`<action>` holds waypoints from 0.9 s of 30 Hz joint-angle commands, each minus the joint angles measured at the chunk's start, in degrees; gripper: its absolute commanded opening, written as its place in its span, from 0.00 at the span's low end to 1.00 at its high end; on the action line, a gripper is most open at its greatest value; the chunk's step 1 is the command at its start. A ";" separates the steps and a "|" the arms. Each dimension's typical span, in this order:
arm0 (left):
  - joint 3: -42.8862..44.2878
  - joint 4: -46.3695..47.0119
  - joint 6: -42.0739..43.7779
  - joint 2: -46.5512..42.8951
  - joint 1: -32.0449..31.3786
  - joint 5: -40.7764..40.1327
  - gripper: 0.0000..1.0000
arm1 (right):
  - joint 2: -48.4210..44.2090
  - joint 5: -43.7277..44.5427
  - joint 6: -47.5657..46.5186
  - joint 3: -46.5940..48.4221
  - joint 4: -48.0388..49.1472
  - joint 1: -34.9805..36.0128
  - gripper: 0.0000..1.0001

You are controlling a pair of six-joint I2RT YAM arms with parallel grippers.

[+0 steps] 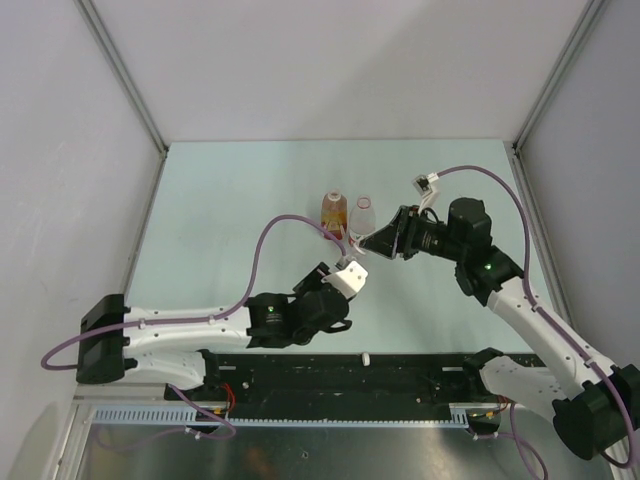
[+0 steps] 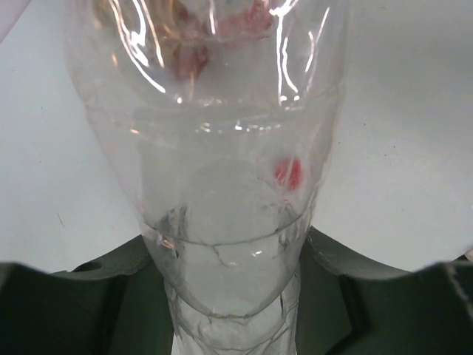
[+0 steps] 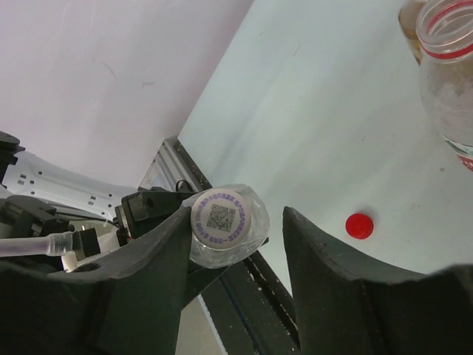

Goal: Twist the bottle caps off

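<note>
- The plain bottle [image 2: 236, 192], centre of the left wrist view: thin clear plastic, glossy, streaked with glare, creased low down.
- The white cap [image 3: 219, 217]: smooth plastic with a printed sticker on top.
- The red cap [image 3: 360, 225], lower right: smooth plastic.
- The fingers [image 3: 340, 288] of the right gripper [image 3: 238, 222]: dark matt plastic.
- The table [image 1: 250, 190]: pale, smooth, matt.
- The sheet [image 1: 300, 450] at the bottom of the top view: brushed metal with a dull sheen.

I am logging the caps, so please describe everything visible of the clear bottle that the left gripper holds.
The clear bottle is transparent, creased plastic; no liquid shows in it. The left gripper is shut on its narrower part, just behind its white cap, holding it above the table. The cap, a printed code on top, is on and faces the right gripper, between its open fingers, close to one.
</note>
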 commanded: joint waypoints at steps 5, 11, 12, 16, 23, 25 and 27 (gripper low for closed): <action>2.74 0.86 -1.26 0.95 -0.51 -0.19 0.00 | 1.00 -0.88 1.43 2.27 2.91 0.83 0.53; 2.43 0.93 -1.35 0.74 -0.50 0.49 0.00 | 0.64 -1.64 0.48 2.26 3.26 1.18 0.12; 2.31 0.91 -1.39 0.61 -0.52 0.65 0.00 | 0.56 -1.72 0.11 2.26 3.05 1.25 0.07; 1.78 1.13 -1.45 -0.45 -0.47 2.22 0.00 | -0.13 -2.50 -1.59 2.02 2.75 1.33 0.00; -1.77 7.38 0.80 -5.17 -0.19 14.26 0.00 | -2.84 -6.04 -4.22 0.20 7.19 2.05 0.00; -3.11 9.59 1.50 -7.17 -0.02 18.04 0.00 | -3.55 -7.05 -5.39 0.06 7.45 2.20 0.00; -4.69 11.87 2.13 -9.41 0.31 21.75 0.00 | -4.32 -8.25 -6.84 0.00 7.38 2.31 0.00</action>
